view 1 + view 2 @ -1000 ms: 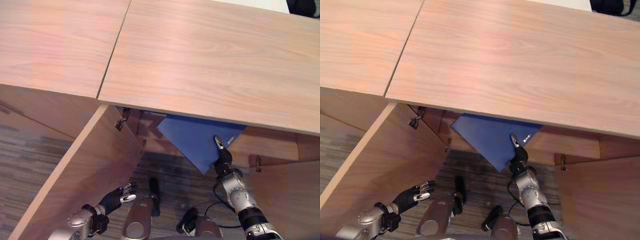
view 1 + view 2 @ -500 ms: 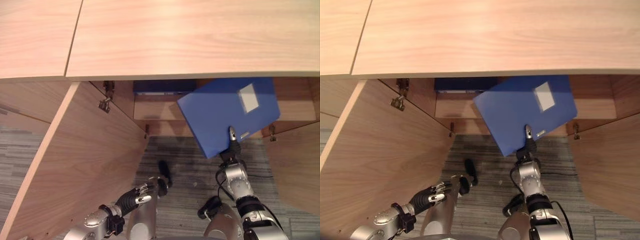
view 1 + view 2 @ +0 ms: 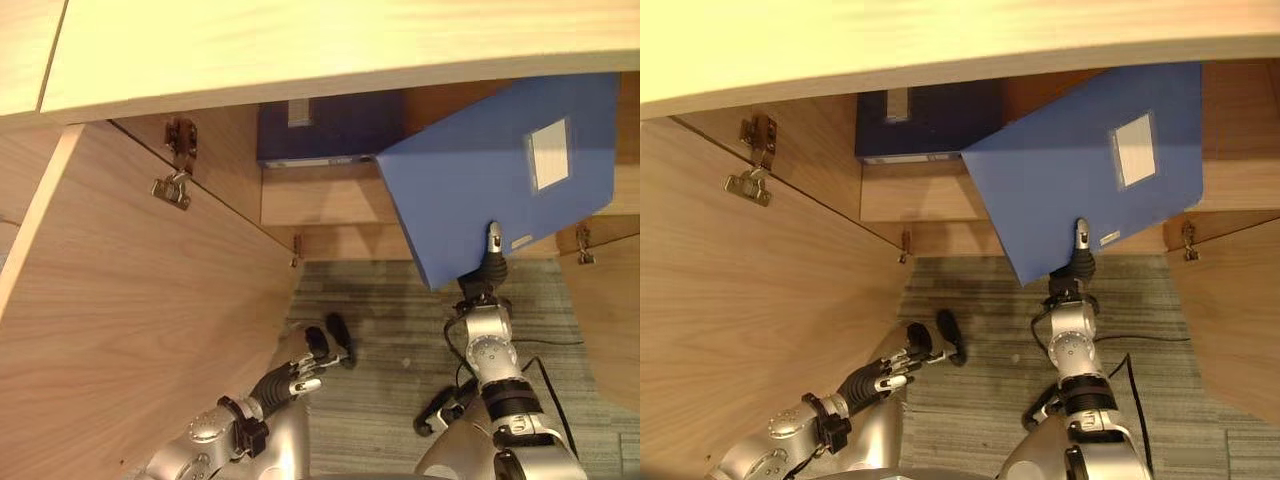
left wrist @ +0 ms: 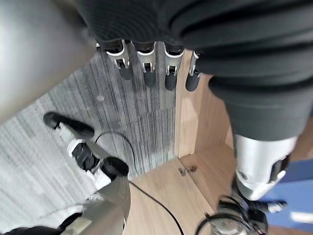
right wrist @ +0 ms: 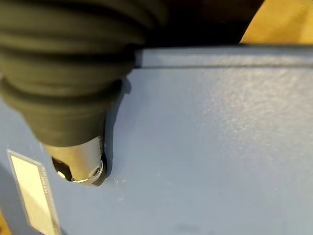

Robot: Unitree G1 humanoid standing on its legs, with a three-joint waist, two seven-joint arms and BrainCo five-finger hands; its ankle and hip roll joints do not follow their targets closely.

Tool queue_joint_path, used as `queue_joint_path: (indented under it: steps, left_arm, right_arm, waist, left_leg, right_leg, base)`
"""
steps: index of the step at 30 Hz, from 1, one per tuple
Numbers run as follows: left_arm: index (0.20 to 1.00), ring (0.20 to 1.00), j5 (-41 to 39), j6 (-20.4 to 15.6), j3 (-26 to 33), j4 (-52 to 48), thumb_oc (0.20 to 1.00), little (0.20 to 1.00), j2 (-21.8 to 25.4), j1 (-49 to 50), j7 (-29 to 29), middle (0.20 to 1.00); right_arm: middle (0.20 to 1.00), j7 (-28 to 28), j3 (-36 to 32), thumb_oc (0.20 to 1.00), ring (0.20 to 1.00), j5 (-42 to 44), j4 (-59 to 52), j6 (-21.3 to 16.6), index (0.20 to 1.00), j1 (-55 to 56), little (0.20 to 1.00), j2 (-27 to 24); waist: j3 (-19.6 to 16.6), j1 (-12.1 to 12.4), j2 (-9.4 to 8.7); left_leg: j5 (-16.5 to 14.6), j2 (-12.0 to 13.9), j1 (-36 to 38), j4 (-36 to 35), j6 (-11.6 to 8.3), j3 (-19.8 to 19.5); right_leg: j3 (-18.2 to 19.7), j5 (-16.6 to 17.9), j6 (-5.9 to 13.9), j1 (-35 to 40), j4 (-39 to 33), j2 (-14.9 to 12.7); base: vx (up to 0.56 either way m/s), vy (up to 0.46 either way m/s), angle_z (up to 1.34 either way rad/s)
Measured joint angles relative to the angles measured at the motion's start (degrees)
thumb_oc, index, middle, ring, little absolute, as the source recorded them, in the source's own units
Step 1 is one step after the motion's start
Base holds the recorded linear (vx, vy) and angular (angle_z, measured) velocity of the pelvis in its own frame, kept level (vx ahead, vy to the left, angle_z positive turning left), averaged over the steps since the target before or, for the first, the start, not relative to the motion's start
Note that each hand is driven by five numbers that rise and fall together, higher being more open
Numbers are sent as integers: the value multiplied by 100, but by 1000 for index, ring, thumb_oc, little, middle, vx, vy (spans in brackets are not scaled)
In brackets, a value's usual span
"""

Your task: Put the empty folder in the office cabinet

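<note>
Up at the cabinet (image 3: 330, 210) mouth
Right hand (image 3: 490, 262) grasps the tilted blue folder (image 3: 500, 170); left hand (image 3: 290, 378) hangs low, fingers relaxed.

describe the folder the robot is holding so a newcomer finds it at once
Look into the open wooden cabinet. The folder is the tilted light blue one with a white label, pinched at its lower edge by the right hand. The binder on the shelf is darker.

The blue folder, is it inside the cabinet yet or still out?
Partly in. The right hand holds the blue folder tilted at the cabinet opening; its top edge is under the cabinet top, its lower corner hangs over the floor.
</note>
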Motion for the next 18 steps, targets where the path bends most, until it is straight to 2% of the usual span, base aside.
queue_joint_path:
  steps: [4,6,7,8,10,13,14,18]
  left_arm:
    - [1000,1000,-23,-4,-66,-32,1000,1000,19,28,48,1000]
    - [1000,1000,-200,13,-223,-92,1000,1000,111,9,91,1000]
    - [1000,1000,-219,10,-248,-125,1000,1000,159,-13,94,1000]
    - [1000,1000,-233,7,-266,-159,1000,1000,184,-12,102,1000]
    - [1000,1000,-343,29,-308,-267,1000,1000,268,-26,153,1000]
    - [1000,1000,-446,69,-328,-340,1000,1000,332,-27,196,1000]
    - [1000,1000,-449,91,-377,-392,1000,1000,434,-57,204,1000]
    - [1000,1000,-452,118,-418,-401,1000,1000,490,-103,217,1000]
  right_arm:
    - [200,-158,-217,200,200,14,97,-255,200,-978,200,-237]
    - [200,-380,-133,200,200,299,874,-332,200,-1822,200,-473]
    - [200,-541,-128,200,200,459,1569,-394,200,-2457,200,-755]
    - [200,-578,-94,200,200,468,1915,-417,200,-2700,200,-848]
    - [200,-749,39,200,200,525,2929,-404,200,-3530,200,-1177]
    - [200,-835,164,200,200,632,3637,-368,200,-4055,200,-1497]
    - [200,-929,405,200,200,638,4291,-241,200,-4447,200,-1676]
    - [200,-1024,592,200,200,614,4845,-30,200,-4876,200,-1764]
  waist:
    - [-139,97,10]
    - [-293,100,5]
    - [-340,222,8]
    - [-346,240,9]
    - [-356,303,12]
    - [-362,364,9]
    - [-365,353,13]
    - [-369,333,18]
  left_leg:
    - [54,11,-118,7,-39,5]
    - [56,12,-249,61,-35,2]
    - [69,12,-318,119,-1,4]
    - [67,13,-338,153,6,-5]
    - [86,18,-408,222,61,0]
    - [85,21,-431,273,83,-19]
    - [82,33,-446,298,86,-29]
    - [83,54,-468,299,84,-29]
  right_leg:
    - [60,-17,7,-165,96,-8]
    - [96,-62,-39,-319,183,-43]
    - [113,-99,-1,-385,278,-91]
    - [134,-115,8,-406,314,-96]
    - [167,-175,-8,-492,429,-176]
    - [186,-214,-24,-501,497,-175]
    - [189,-222,-26,-510,531,-178]
    - [176,-222,-26,-530,525,-161]
  base:
    - [0,-10,1]
    - [7,-34,5]
    - [1,-45,10]
    - [-5,-40,9]
    - [1,-26,7]
    - [-21,-37,5]
    - [-29,-35,-1]
    - [-10,-8,-2]
